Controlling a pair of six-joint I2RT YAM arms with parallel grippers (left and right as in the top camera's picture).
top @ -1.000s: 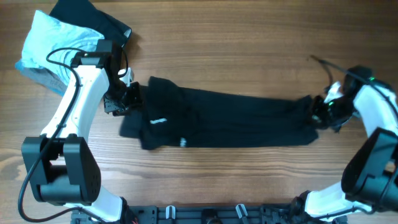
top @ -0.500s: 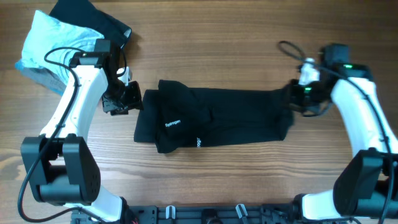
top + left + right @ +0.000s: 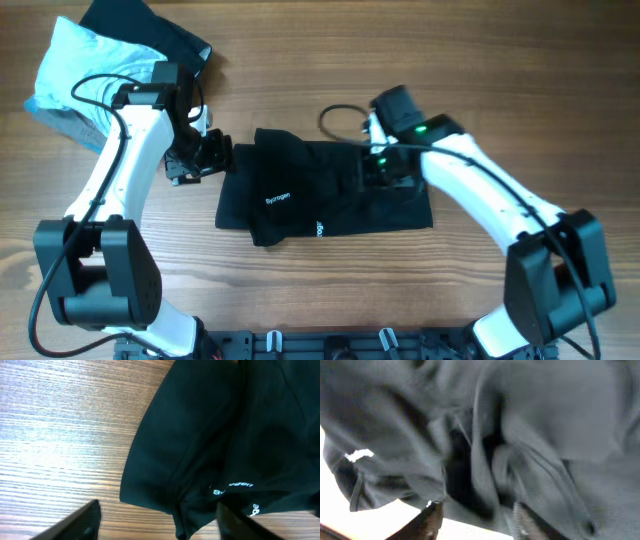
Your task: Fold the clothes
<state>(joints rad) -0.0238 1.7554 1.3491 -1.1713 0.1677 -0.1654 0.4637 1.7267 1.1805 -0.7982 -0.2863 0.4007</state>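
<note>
Two grippers are set about one garment. The shirt (image 3: 320, 205) is laid at the middle of the table (image 3: 520, 60), doubled into a short, thick block with its white lettering (image 3: 280, 197) turned up.

The right gripper (image 3: 385, 172) is found over the block, toward 2 o'clock from its centre. In the wrist view the right gripper (image 3: 475, 515) is crowded by the shirt (image 3: 545, 420), and the fingers appear to be opening with no fold pinched between them, though the picture is blurred. That opening is judged to be there so that one half can be left across the other.

The left gripper (image 3: 212, 155) is placed at the block's 10 o'clock corner, just beside the edge. In its own view the left gripper (image 3: 159, 510) is shown spread wide with nothing held, and the shirt (image 3: 200, 435) lies ahead toward 1 o'clock. It is judged to be posted there so the edge can be pinned if the cloth is dragged.

The blue shirt (image 3: 70, 70) is kept well apart at the table's 10 o'clock. A move of the left gripper to the shirt's left edge is called for next, and a skewed top layer is the risk with cloth this soft.
</note>
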